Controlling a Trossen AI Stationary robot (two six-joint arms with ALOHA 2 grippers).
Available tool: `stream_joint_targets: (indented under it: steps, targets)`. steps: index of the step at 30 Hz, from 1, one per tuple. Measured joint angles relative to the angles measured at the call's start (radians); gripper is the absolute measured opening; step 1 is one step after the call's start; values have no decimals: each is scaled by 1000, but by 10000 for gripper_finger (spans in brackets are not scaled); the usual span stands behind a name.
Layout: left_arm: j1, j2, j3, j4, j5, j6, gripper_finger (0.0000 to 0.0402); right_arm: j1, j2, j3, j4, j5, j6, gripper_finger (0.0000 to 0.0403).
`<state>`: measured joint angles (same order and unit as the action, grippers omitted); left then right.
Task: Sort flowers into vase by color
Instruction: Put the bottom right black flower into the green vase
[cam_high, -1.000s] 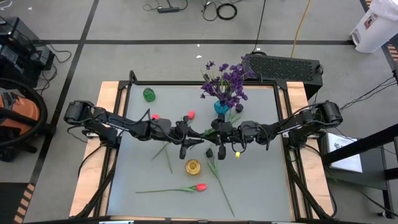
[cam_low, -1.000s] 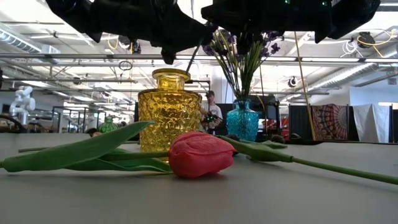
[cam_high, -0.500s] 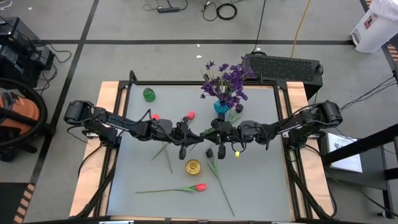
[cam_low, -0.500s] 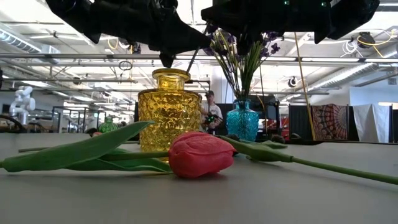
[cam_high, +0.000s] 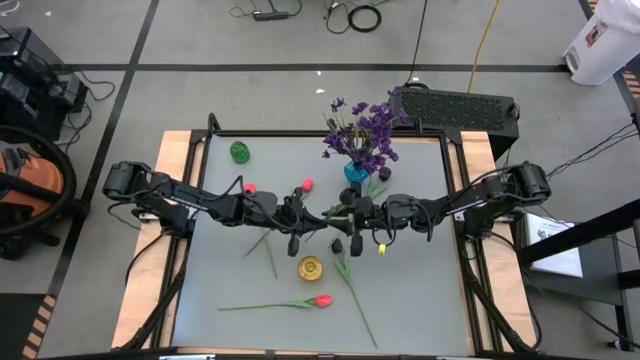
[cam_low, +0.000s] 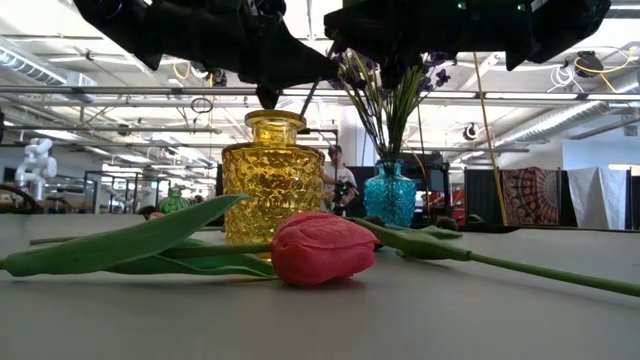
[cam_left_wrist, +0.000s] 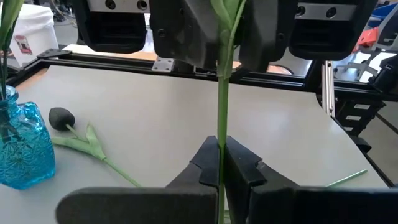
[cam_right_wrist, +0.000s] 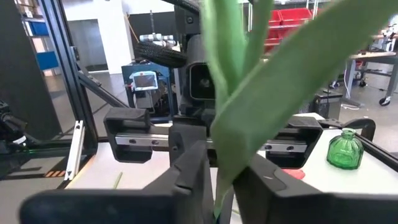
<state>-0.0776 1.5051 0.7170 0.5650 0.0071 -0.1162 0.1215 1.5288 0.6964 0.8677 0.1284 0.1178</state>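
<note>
Both arms meet above the table's middle, and a green flower stem (cam_left_wrist: 221, 106) with leaves (cam_right_wrist: 273, 81) spans between them. My left gripper (cam_high: 313, 218) and my right gripper (cam_high: 345, 213) face each other, the left shut on this stem, the right opening around it. I cannot tell which bloom belongs to it. A red tulip (cam_high: 320, 300) lies on its side near the front. A dark tulip (cam_high: 337, 245) lies beside the yellow vase (cam_high: 311, 267). Purple flowers (cam_high: 362, 132) stand in the blue vase (cam_high: 355, 172). Two red buds (cam_high: 307, 185) show behind the left arm. My left gripper pinches the thin bare stem (cam_left_wrist: 220, 140) between its two fingers, and the stem runs straight on from them to the other gripper. The stem is lifted clear of the table. My right gripper is opening around the same stem where leaves branch off (cam_right_wrist: 225, 165), between its two fingers (cam_right_wrist: 186, 180). The leaves fan back over the fingers toward the wrist camera.
A green vase (cam_high: 239, 152) stands near the far left corner. Another dark bud (cam_left_wrist: 61, 116) lies on the table by the blue vase (cam_left_wrist: 18, 149). Loose stems and leaves (cam_high: 270, 252) lie left of the yellow vase. A person (cam_low: 340, 185) shows far behind the table.
</note>
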Motion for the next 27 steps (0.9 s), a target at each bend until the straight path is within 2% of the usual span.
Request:
stream_joint_targets:
  steps: [8, 14, 27]
  targets:
    - [0, 0, 0, 1, 0, 0, 5, 1, 0, 0, -25, 0, -10, 133]
    - [0, 0, 0, 1, 0, 0, 8, 1, -12, 0, -60, 0, -10, 156]
    - [0, -1, 0, 1, 0, 20, 14, 22, -279, 0, -484, 1, -10, 160]
